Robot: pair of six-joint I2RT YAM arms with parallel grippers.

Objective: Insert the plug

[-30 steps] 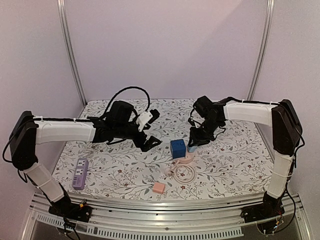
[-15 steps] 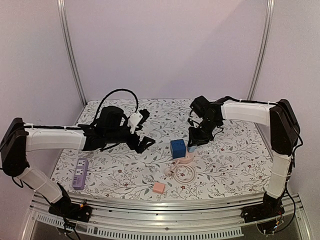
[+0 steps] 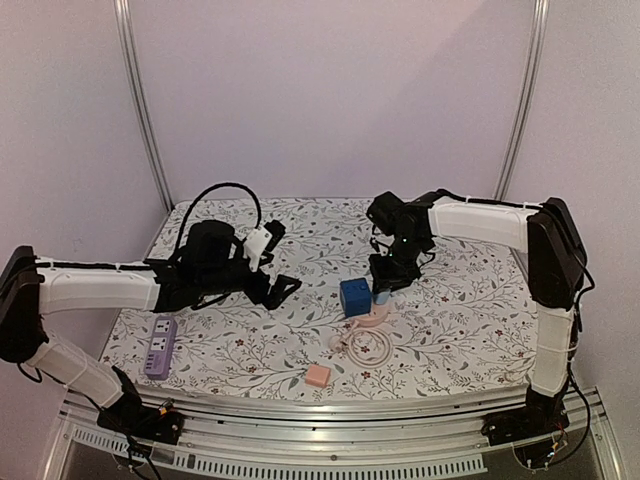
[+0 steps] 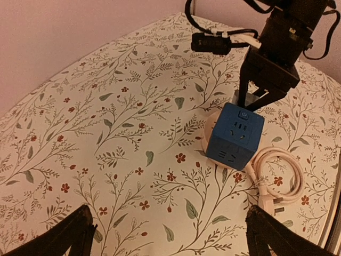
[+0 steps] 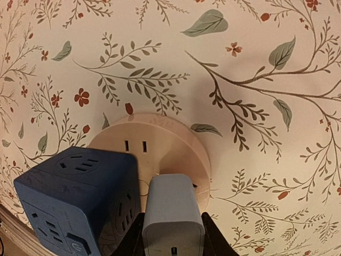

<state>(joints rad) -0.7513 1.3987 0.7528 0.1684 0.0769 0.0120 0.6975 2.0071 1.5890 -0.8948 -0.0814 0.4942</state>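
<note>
The right end effector (image 5: 171, 244) is closed narrowly around a grey-blue rectangular plug block (image 5: 173, 213), with one finger pressed to each of its sides. Directly beneath that end effector lies a round pale-pink socket disc (image 5: 173, 141), flat on the floral-patterned counter (image 3: 460, 310). The plug stands upright at the disc's edge. It seems to meet the disc's face, but its prongs are hidden, so I cannot tell whether they are seated. A pair of open slots shows on the disc just beyond the plug. A dark blue cube-shaped multi-socket (image 5: 74, 186) stands close beside the plug and sits partly on the same disc.

The left end effector (image 4: 173, 237) is spread wide with nothing between its fingers. It hovers above bare counter, well apart from the cube, which lies ahead of it. A coiled pale-pink cord (image 4: 277, 170) lies just beside the cube, on the near side of the right end effector. Behind the left end effector, near the counter's edge, rests a purple power strip (image 3: 158, 346).
</note>
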